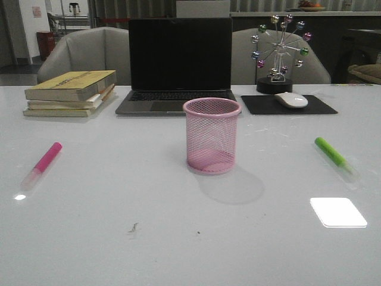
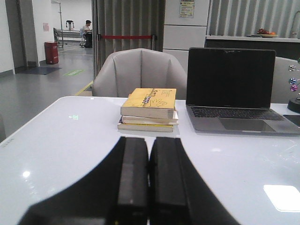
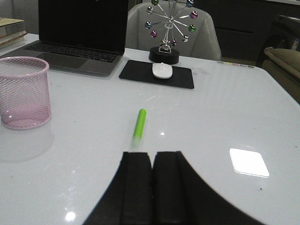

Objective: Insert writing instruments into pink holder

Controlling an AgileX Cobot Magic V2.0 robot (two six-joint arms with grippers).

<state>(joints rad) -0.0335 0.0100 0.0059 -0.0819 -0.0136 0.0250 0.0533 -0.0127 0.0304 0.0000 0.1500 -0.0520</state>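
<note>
The pink holder (image 1: 212, 135) stands upright near the middle of the glossy white table (image 1: 119, 238) — a round cup of fine wire mesh with a solid rim and base, nothing visible inside it. The pink marker (image 1: 42, 164) lies flat on the table well off to the holder's left, its clear cap pointing toward the near edge. The green marker (image 1: 336, 158) lies flat well to the right, also with its translucent cap at the nearer end.

Behind the holder sits an open laptop (image 1: 178, 65) with a dark screen. A stack of books (image 1: 71, 92) with yellowish covers lies at the far left, and a black mouse pad (image 1: 289, 104) with a smooth white mouse (image 1: 291, 99) at the far right, beside a small wheel ornament (image 1: 278, 50) of coloured metallic balls.

The left gripper (image 2: 149, 187) has its flat black fingers pressed together on nothing, above bare tabletop with the books ahead. The right gripper (image 3: 152, 187) is likewise closed and empty — the green marker lies just ahead of its fingertips, apart from them. The tabletop around both markers and the holder is open, smooth surface.
</note>
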